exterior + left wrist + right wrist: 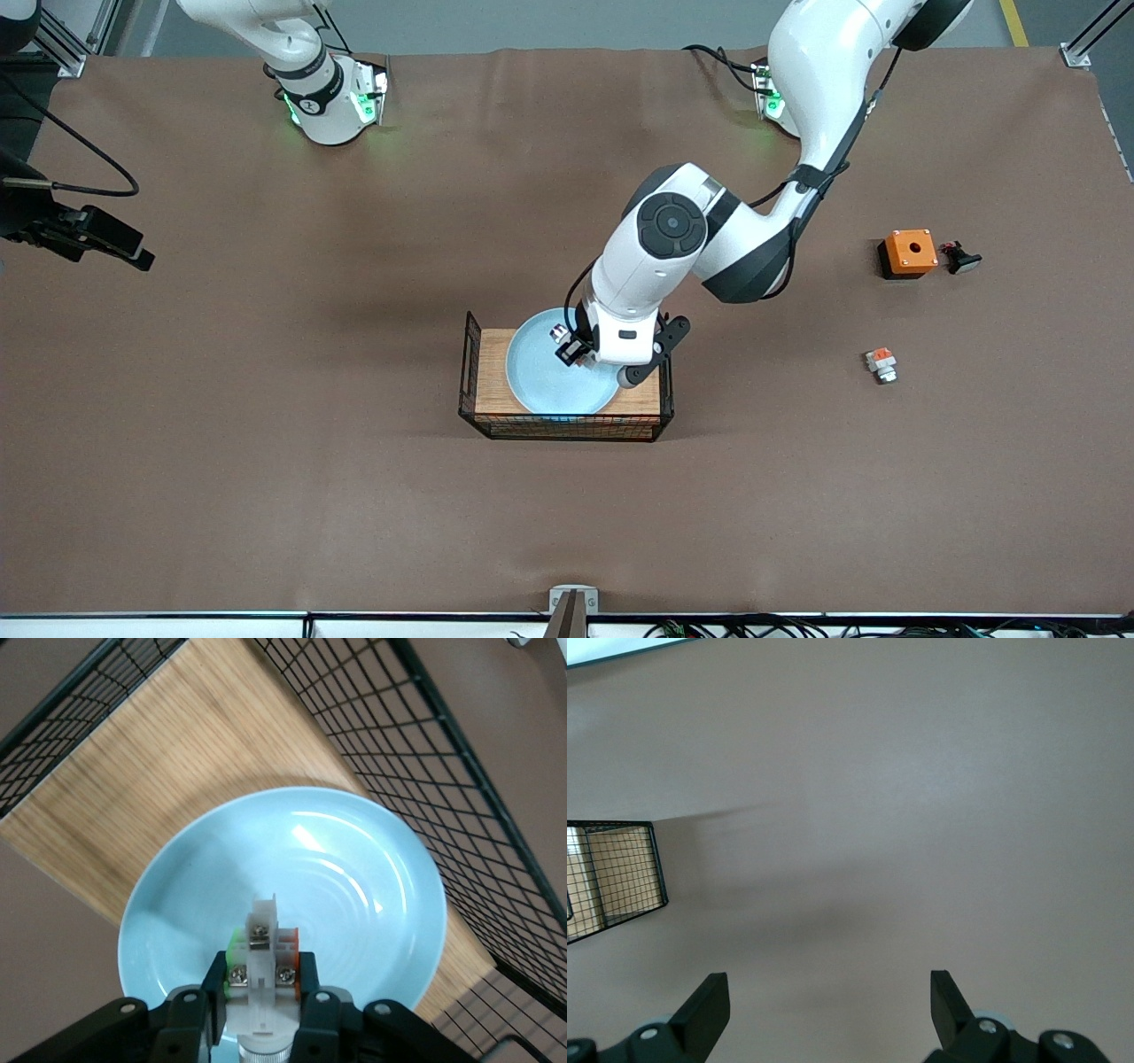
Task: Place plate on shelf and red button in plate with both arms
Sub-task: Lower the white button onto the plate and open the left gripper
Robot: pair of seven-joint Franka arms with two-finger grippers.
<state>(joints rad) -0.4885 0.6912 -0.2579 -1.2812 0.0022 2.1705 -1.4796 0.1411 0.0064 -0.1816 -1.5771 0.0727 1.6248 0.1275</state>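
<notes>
Inside wire basket, plate, red button above

The pale blue round plate is partly covered by the left arm's wrist at frame centre. The right gripper is cut off at the bottom edge in its wrist view.

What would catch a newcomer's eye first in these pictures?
The left gripper stands out first, shut on the red button over the pale blue plate. The plate lies in a wire basket with a wooden floor, mid-table. The right gripper moves open over bare table at its own end.
</notes>
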